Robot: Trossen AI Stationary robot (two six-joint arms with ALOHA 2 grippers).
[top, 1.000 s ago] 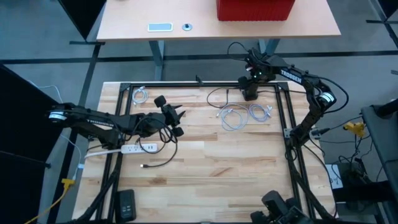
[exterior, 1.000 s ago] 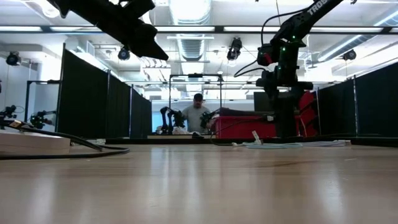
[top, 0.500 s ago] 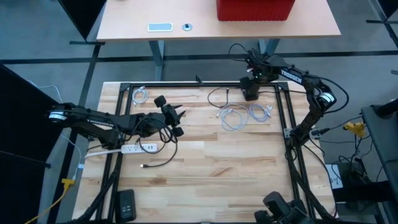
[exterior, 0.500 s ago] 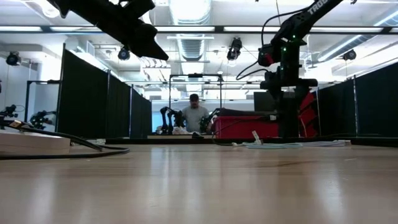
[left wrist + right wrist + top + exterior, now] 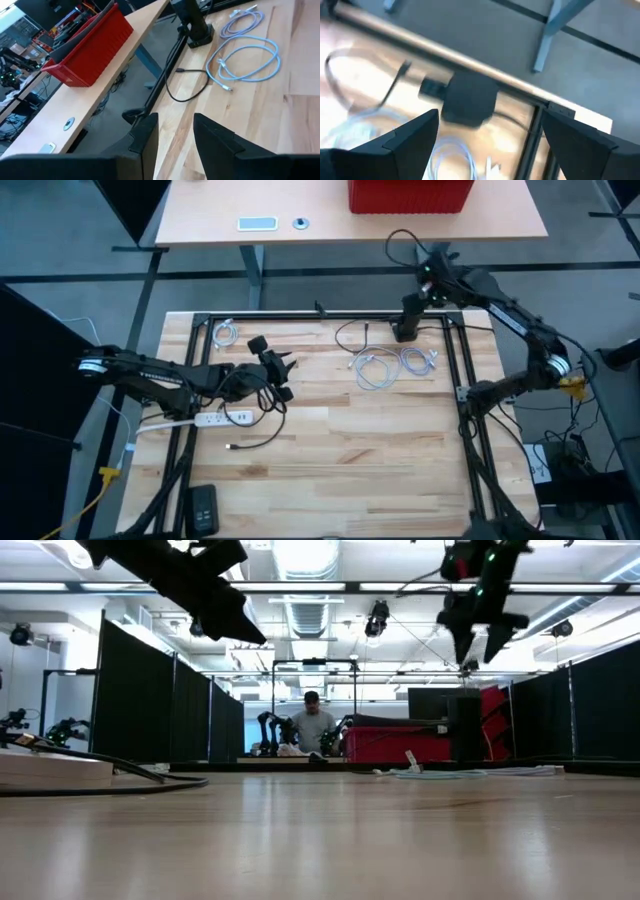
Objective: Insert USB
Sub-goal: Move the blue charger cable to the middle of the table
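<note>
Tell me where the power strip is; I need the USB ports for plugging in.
In the high view the power strip lies at the table's left side, just below the left gripper, with a black cable curling beside it.

Robotics lab or test hall, not a home. Black curtain partitions (image 5: 150, 700) split the room into bays under long ceiling light strips (image 5: 300, 587). A pale wooden plank table (image 5: 330, 460) sits inside a black metal frame (image 5: 330, 317). Grey concrete floor (image 5: 70, 240). A tan workbench (image 5: 330, 228) behind carries a red plastic bin (image 5: 410, 195). A person (image 5: 312, 725) stands at a far bench beside another small robot arm (image 5: 268, 730).
</note>
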